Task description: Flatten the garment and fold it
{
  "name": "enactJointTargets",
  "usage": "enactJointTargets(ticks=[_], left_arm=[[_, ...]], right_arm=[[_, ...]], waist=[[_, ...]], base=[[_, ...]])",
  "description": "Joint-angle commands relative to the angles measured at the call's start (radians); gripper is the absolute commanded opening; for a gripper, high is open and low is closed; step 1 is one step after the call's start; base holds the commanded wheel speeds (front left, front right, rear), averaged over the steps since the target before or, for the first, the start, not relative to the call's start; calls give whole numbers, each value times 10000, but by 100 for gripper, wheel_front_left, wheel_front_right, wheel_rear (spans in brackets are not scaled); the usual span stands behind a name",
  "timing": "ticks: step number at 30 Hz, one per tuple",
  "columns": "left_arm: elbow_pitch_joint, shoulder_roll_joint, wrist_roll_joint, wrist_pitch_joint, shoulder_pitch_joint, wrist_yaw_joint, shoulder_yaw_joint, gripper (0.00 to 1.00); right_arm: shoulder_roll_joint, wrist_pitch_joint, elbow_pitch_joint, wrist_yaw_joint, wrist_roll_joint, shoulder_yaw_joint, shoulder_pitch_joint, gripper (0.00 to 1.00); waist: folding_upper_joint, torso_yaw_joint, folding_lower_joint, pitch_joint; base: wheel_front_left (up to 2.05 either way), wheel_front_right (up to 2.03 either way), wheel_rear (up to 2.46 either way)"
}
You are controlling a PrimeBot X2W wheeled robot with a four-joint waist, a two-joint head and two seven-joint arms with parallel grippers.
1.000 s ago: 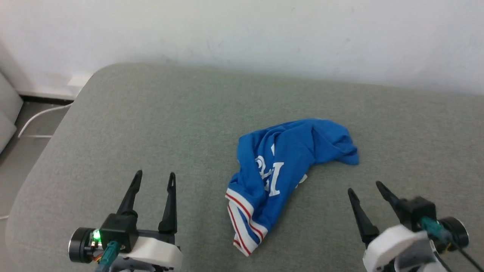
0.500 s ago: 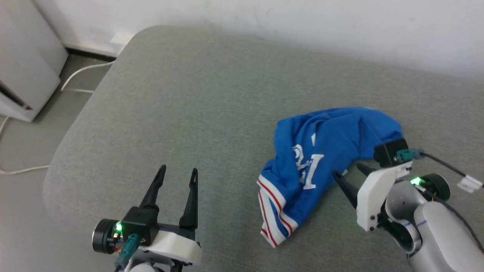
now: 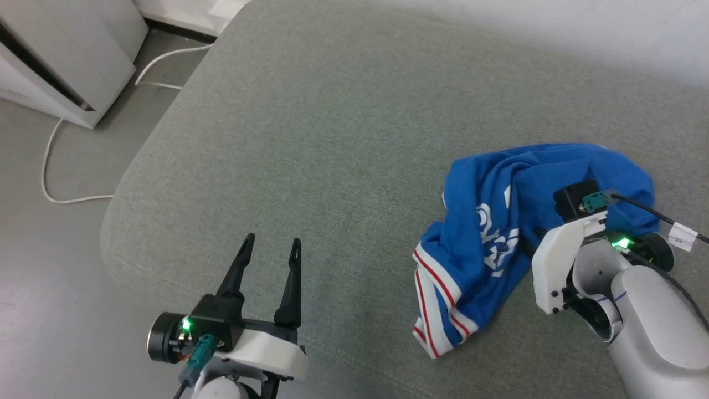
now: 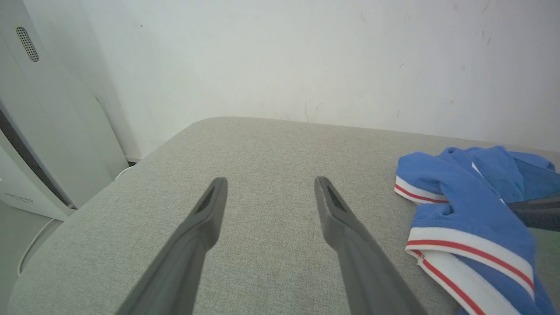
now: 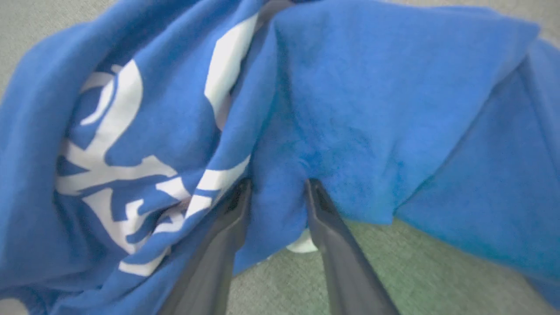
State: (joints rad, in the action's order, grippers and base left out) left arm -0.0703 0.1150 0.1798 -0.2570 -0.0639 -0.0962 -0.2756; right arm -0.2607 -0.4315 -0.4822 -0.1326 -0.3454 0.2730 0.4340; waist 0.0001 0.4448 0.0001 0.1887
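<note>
The garment (image 3: 487,221) lies crumpled on the grey cushion (image 3: 332,138), royal blue with white print and a white-and-red striped trim toward the front edge. My right arm (image 3: 565,260) reaches into its right side, where the fingers are hidden by the wrist. In the right wrist view my right gripper (image 5: 276,183) has a raised fold of the blue garment (image 5: 372,109) between its half-open, closing fingers. My left gripper (image 3: 271,241) hovers open over bare cushion to the garment's left, holding nothing. The left wrist view has the left gripper (image 4: 269,183) spread wide and the garment (image 4: 459,197) off to its right.
The cushion's rounded left edge (image 3: 127,221) drops to a grey floor. A white cabinet (image 3: 66,50) stands at the upper left, with a white cable (image 3: 50,166) looping on the floor. A pale wall (image 4: 306,57) runs behind the cushion.
The head camera has swung left. My right gripper has gone forward into the garment and its fingers have narrowed onto a fold. The left gripper has stayed open in place.
</note>
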Motion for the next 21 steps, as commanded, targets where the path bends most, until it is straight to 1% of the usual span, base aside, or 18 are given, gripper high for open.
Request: enactJointTargets(ticks=[1,5,8,14,18,20,21], left_arm=[[-77,-69,-102,-47,-69,90,86,100],[-228,-72,-194,-47,1,231,267,100],[-272,-54,-240,-47,68,328,412,100],[-362,-70,-297,-47,282,532,564,100],[-454,-152,-332,-47,282,678,527,100],[-503,-204,-352,-47,251,738,491,100],[-541,-229,-367,-47,234,775,455,100]], right_arm=[[-69,90,-122,19,133,71,75,0],[-109,436,5,19,325,-121,-131,0],[-169,484,428,19,461,-508,-491,0],[-480,-200,1822,19,1053,-1550,-1675,0],[-359,-701,2641,19,1187,-2461,-2517,0],[-276,-824,2815,19,1291,-2622,-2855,0],[-164,-742,2861,19,1277,-2736,-2961,44]], waist=[[-1,-22,-1,-18],[-1,-408,-1,-404],[-1,-823,-1,-737],[-1,-1817,-1,-1237],[-1,-2313,-1,-1304],[-1,-2511,-1,-1279],[-1,-2600,-1,-1260]], base=[[0,0,0],[0,0,0],[0,0,0],[0,0,0],[0,0,0],[0,0,0],[0,0,0]])
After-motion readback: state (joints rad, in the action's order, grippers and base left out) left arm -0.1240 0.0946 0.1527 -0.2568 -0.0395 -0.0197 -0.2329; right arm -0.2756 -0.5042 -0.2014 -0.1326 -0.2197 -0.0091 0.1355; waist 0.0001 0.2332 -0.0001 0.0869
